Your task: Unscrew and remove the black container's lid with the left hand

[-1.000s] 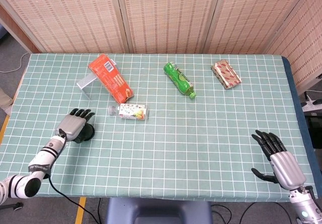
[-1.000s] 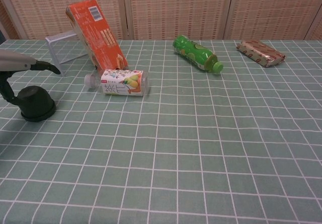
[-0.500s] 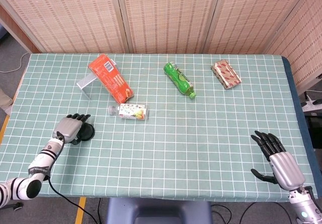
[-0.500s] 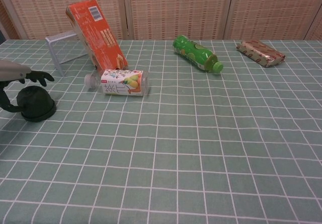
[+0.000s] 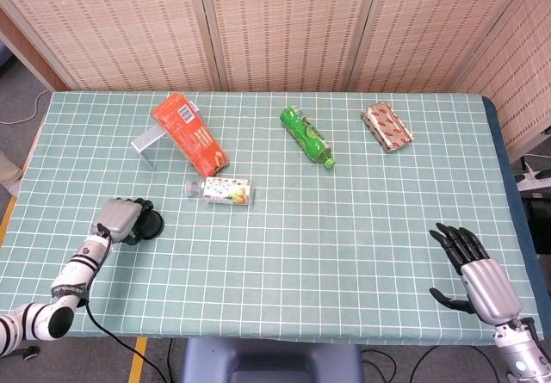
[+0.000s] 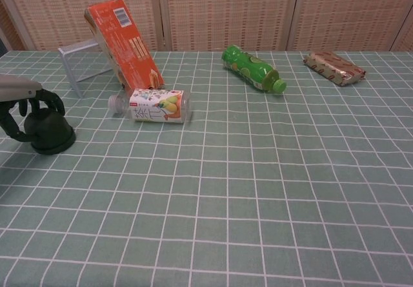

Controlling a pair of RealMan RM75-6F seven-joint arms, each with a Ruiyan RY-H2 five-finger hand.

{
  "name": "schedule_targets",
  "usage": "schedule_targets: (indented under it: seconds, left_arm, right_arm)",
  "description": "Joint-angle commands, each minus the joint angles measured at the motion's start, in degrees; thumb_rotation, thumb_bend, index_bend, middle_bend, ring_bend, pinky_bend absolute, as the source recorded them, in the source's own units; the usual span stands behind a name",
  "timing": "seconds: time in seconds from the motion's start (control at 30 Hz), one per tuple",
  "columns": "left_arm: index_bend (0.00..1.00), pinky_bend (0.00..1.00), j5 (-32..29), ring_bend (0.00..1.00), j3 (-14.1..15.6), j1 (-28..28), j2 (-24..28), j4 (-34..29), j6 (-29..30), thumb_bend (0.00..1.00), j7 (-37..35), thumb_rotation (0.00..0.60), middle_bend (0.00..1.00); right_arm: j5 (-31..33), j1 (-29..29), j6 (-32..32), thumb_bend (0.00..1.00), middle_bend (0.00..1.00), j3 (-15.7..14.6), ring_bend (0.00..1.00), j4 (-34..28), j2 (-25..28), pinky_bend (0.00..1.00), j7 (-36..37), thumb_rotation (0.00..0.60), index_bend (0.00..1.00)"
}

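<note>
The black container (image 5: 150, 226) (image 6: 51, 133) is a small dark dome standing near the table's left edge. My left hand (image 5: 120, 219) (image 6: 24, 101) lies over it from the left, its dark fingers (image 6: 46, 98) curled down around the top, where the lid is. I cannot make out the lid as a separate part. The right hand (image 5: 476, 271) hovers at the table's near right corner with its fingers spread and nothing in it; only the head view shows it.
An orange carton (image 5: 188, 133) (image 6: 122, 42) leans on a grey metal stand (image 5: 145, 140) (image 6: 76, 60) behind the container. A clear labelled bottle (image 5: 222, 190) (image 6: 155, 105) lies just right of it. A green bottle (image 5: 306, 137) (image 6: 253, 68) and a foil packet (image 5: 386, 126) (image 6: 335, 67) lie further back.
The left hand has dropped onto the black container and its fingers, stretched out a second ago, have curled around the top. The right hand has not moved.
</note>
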Motion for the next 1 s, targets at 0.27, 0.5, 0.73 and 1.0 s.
schedule_targets:
  seconds: [0.27, 0.5, 0.73, 1.0]
  left_arm:
    - [0.51, 0.38, 4.0, 0.38, -2.69, 1.7, 3.49, -3.31, 2.25, 0.35, -4.46, 0.6, 0.42]
    - [0.51, 0.38, 0.23, 0.38, -3.07, 3.44, 4.26, -0.08, 4.97, 0.35, -1.44, 0.6, 0.42]
    - [0.48, 0.37, -6.83, 0.37, -1.59, 4.42, 1.72, 6.65, -0.86, 0.35, -0.19, 0.6, 0.39]
    - [0.04, 0.32, -2.06, 0.19, -1.71, 6.41, 1.0, 8.5, -2.66, 0.36, -5.37, 0.6, 0.13]
  right_arm:
    - [0.08, 0.01, -0.3, 0.14, 0.0, -0.06, 0.0, -0.17, -0.33, 0.0, -1.04, 0.6, 0.0]
    - [-0.12, 0.02, -0.32, 0.14, 0.0, -0.12, 0.0, -0.12, -0.29, 0.0, -1.73, 0.6, 0.0]
    - [-0.49, -0.05, 0.05, 0.14, 0.0, -0.25, 0.0, -0.24, -0.13, 0.0, -0.9, 0.6, 0.0]
    - [-0.52, 0.09, -0.46, 0.14, 0.0, -0.47, 0.0, -0.41, -0.23, 0.0, -0.87, 0.6, 0.0]
